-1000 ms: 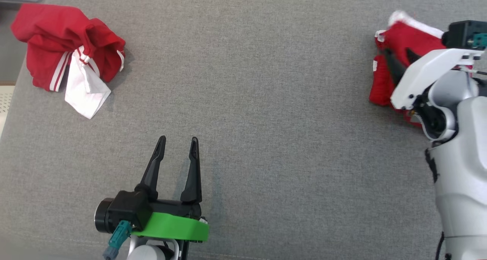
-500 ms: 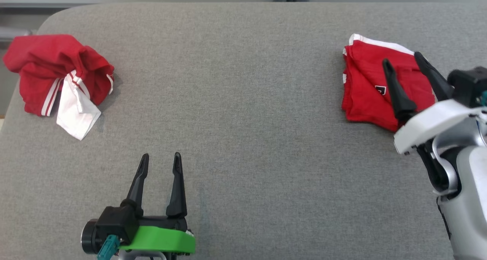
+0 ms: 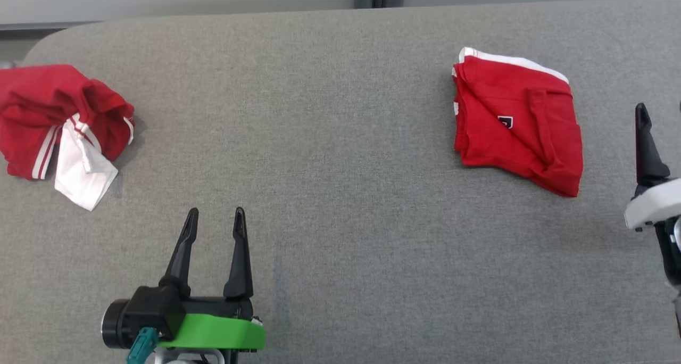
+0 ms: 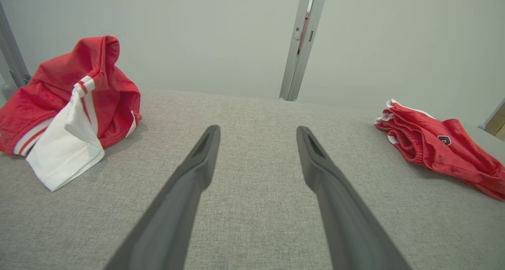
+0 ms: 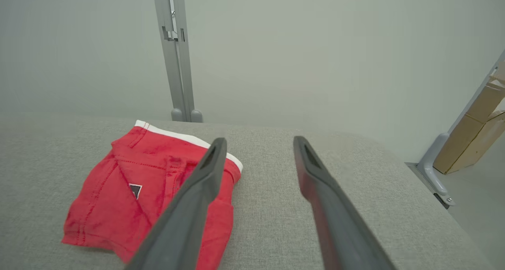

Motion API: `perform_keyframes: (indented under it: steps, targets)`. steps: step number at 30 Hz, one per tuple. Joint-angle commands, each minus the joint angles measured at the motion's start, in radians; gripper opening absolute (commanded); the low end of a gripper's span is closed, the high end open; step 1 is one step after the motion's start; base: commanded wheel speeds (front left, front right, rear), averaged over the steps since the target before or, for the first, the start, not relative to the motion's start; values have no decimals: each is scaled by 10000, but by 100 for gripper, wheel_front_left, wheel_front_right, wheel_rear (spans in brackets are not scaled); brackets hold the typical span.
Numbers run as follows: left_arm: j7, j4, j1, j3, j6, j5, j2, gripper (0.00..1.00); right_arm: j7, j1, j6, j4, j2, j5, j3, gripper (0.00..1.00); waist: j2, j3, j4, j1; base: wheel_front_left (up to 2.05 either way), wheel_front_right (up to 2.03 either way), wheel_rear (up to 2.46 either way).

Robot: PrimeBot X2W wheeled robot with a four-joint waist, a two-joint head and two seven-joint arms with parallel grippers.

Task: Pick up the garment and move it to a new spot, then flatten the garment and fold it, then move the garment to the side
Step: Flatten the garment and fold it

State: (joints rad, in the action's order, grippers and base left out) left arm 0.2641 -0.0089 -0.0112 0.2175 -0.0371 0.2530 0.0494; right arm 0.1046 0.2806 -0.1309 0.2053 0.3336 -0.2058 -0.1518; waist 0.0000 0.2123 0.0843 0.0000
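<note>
Folded garment (image 3: 513,122) lies right on the padded surface (image 3: 330,156), crumpled garment (image 3: 58,119) left.

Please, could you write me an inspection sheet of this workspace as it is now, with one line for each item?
surface: grey woven fabric pad, flat, with rounded far corners.
job's things: folded red cloth garment with white edge, lying flat on the robot's right; crumpled red and white cloth garment, in a heap at the far left.
clutter: nothing seen.
grippers: left gripper open, empty, over bare fabric; right gripper open, empty, apart from the folded garment, to its right.
cables: teal connector at the left wrist; no loose cable seen.
surroundings: pale wall, grey metal post, brown cardboard box beyond the pad's right end.
</note>
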Motion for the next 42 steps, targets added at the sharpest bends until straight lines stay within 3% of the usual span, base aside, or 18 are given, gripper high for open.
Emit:
perform_keyframes:
  steps: [1,10,17,34,39,42]
  targets:
    - [3,16,221,-52,44,-52,21,100,-86,396,4,343,122,8,143,0,0,772,495,0,0,0,0]
    - [5,73,723,-86,79,62,21,100,39,2237,10,3064,763,176,1287,0,0,1566,1129,0,0,0,0]
    - [3,134,722,-193,5,148,21,100,511,2614,10,4031,926,-330,2408,0,0,1489,1189,0,0,0,0]
    - [3,241,394,-104,-72,195,23,100,250,2133,10,2555,1865,-3020,7090,0,0,799,858,0,0,0,0]
    - [5,375,236,-194,-72,201,23,100,214,2088,10,2558,1828,-3334,7947,0,0,350,831,0,0,0,0]
    - [5,486,99,-335,-27,82,23,100,564,1939,10,2569,1752,-3419,7914,0,0,-83,781,0,0,0,0]
